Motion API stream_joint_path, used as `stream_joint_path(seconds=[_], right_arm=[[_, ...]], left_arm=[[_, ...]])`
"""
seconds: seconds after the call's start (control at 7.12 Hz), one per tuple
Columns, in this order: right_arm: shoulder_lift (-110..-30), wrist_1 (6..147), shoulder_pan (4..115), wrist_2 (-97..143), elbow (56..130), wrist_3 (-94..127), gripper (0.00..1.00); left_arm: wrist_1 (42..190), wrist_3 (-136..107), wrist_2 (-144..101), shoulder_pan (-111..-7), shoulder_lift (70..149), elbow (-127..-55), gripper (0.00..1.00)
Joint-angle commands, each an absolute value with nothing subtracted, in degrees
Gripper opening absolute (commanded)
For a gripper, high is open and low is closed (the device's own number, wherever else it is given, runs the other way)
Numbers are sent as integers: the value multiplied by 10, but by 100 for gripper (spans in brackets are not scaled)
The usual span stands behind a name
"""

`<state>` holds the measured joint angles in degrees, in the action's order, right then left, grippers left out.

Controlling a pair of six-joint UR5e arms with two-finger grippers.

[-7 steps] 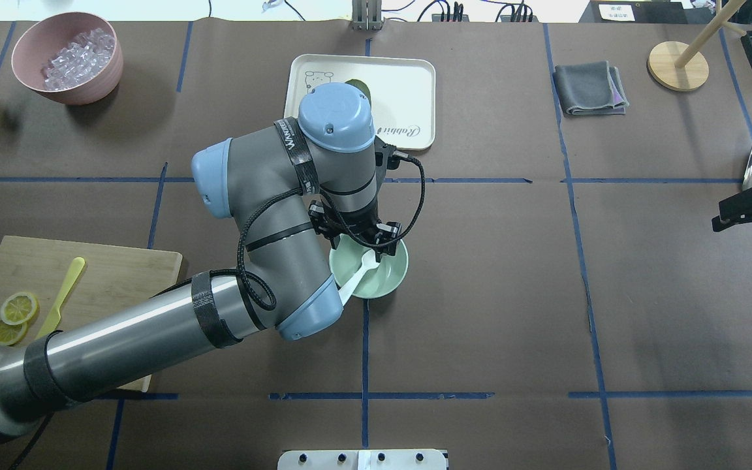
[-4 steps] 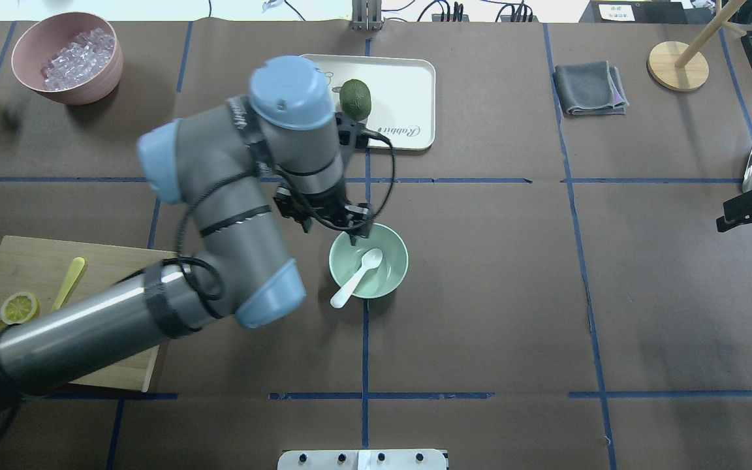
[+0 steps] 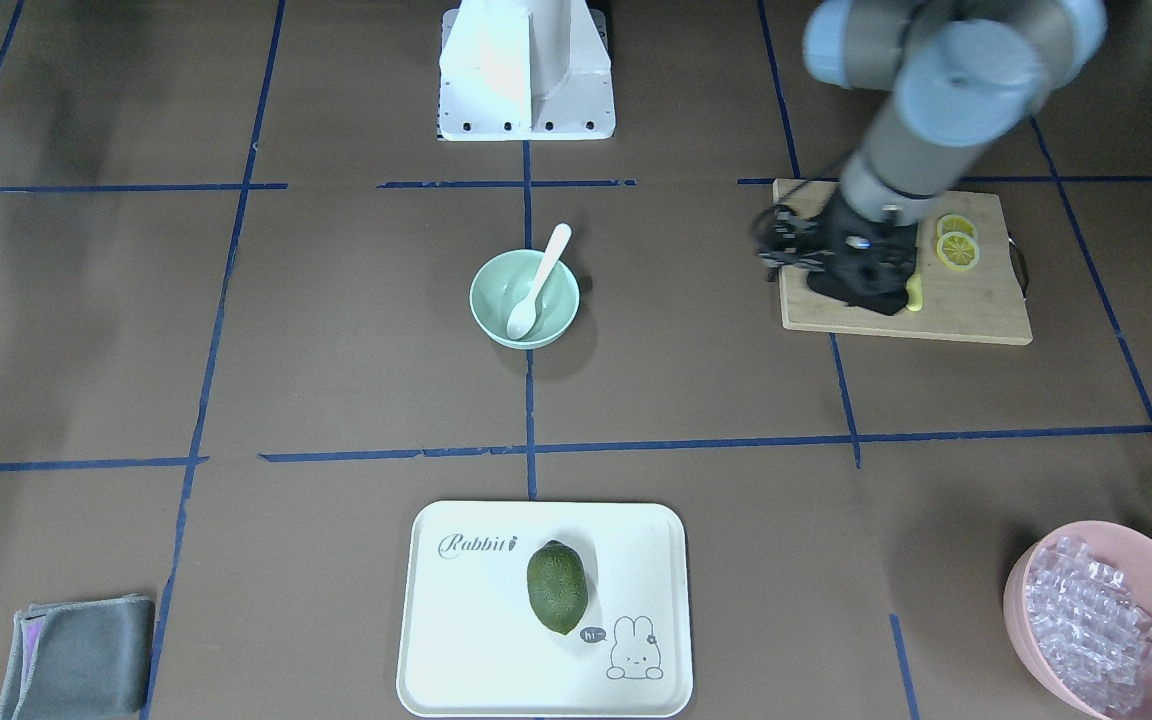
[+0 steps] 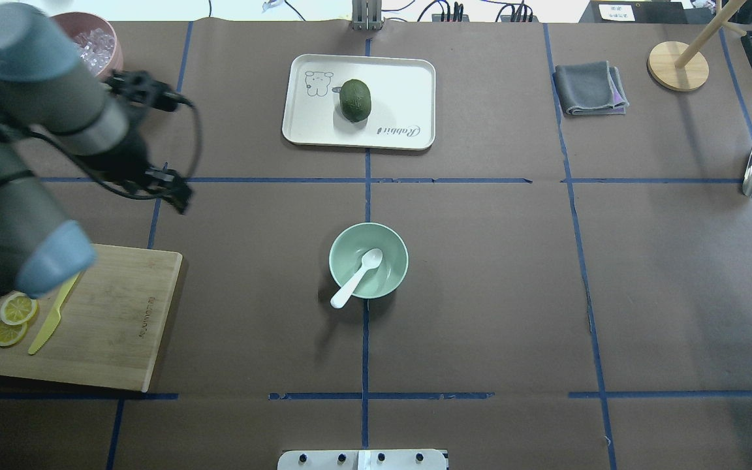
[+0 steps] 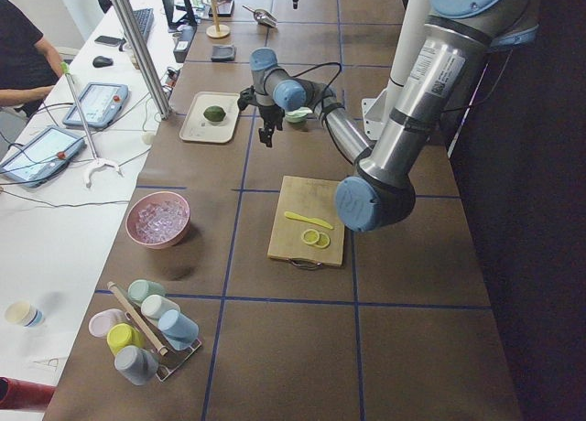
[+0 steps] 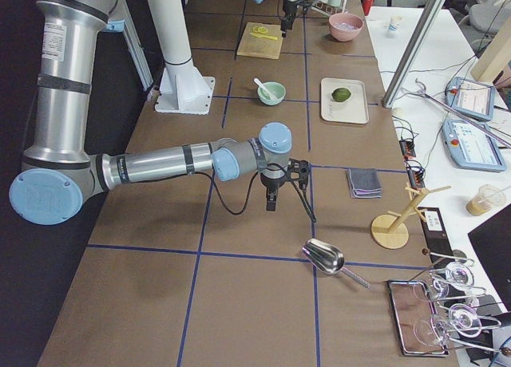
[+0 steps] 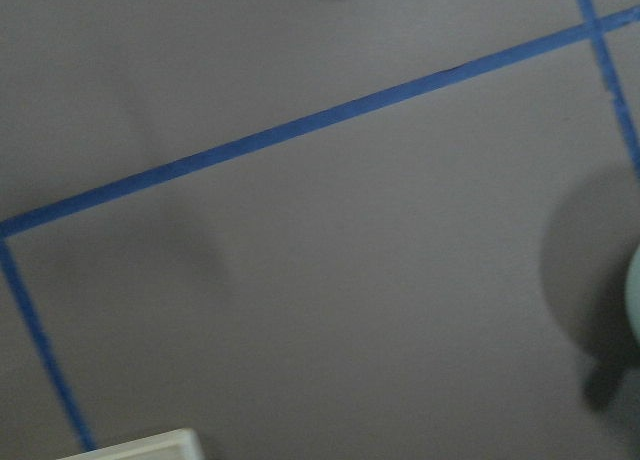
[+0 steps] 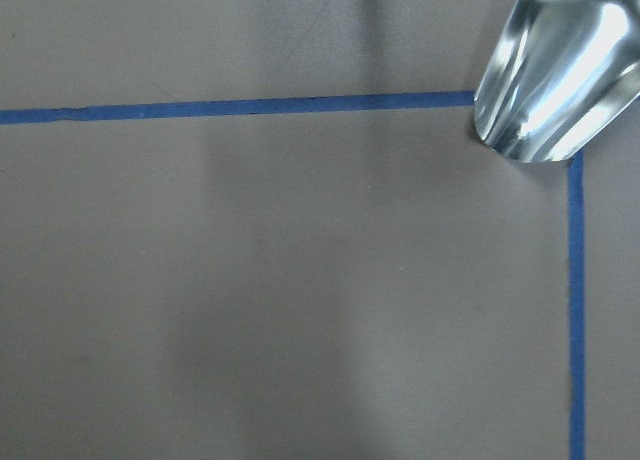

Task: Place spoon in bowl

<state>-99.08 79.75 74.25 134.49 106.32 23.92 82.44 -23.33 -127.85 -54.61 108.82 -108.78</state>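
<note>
My left end effector (image 4: 177,196) has swung far left; I cannot tell its opening. The spoon (image 4: 358,277) lies in the bowl (image 4: 398,251), well apart.

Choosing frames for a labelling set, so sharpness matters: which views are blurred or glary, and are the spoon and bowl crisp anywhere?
Overhead exterior: spoon and bowl crisp, evenly lit; left arm smeared. Exterior front-facing: both crisp again, bowl casting a soft shadow; arm blurred. Left wrist-mounted: soft throughout, only tape lines readable. Right wrist-mounted: strong glare on the metal scoop.
</note>
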Motion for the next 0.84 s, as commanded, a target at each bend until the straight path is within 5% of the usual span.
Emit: stream_joint_path(seconds=[0.0,0.42,0.7], right_arm=[[-978,798,792,1355,995,140,100],[-985,815,850,1379,985,79,100],[-977,848,841,1370,982,56,100]], left_arm=[[822,5,-1356,-739,939,-1089,99],[830,34,-1361,-847,841,-1061,100],[826,59,-1361,-909,849,-1053,100]])
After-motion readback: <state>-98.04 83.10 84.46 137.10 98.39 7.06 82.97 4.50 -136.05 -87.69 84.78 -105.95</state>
